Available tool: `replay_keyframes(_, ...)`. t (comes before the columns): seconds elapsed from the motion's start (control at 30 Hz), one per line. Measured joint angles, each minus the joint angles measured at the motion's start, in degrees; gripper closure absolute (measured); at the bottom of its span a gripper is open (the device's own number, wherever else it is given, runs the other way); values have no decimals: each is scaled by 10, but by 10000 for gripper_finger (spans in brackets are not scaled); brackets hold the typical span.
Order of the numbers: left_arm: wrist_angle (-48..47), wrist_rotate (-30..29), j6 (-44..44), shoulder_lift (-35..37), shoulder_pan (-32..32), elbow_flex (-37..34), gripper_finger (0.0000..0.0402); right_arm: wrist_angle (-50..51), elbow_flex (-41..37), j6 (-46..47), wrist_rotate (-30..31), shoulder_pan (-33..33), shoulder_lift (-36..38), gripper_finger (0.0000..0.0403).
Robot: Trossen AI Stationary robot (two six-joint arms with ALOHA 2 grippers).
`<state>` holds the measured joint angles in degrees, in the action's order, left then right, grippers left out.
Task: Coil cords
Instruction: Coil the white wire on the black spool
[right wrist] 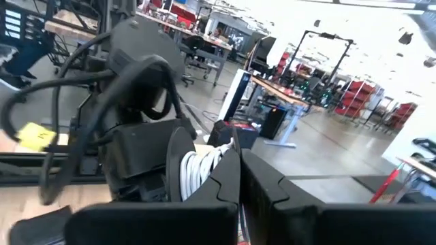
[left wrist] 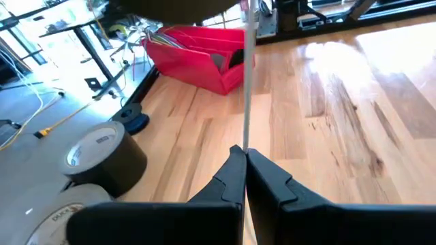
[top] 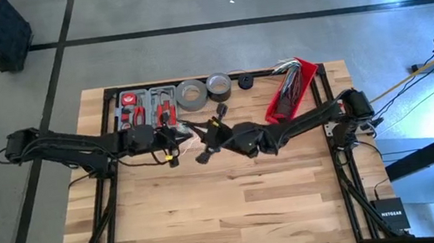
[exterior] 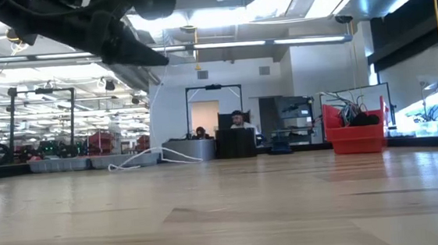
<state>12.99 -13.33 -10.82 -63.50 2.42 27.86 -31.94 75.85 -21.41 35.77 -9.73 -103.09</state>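
Left hand (left wrist: 244, 158) fingers pinched together on one thin white cord (left wrist: 248, 82). Right hand (right wrist: 238, 158) closed on the same cord, coiled turns beside it. Beyond both: two grey tape rolls (top: 191, 94), one red bin (top: 289, 89), on surface (top: 229, 212).
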Motion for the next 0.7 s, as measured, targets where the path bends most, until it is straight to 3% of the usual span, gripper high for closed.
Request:
replay_keyframes(0.53,-62,0,-60,-7,0,-2,402,-42,1,-76,37,-52,1,397)
replay_keyframes(0.7,-82,-31,-82,-7,0,-2,402,-42,1,-78,38,-52,18,397)
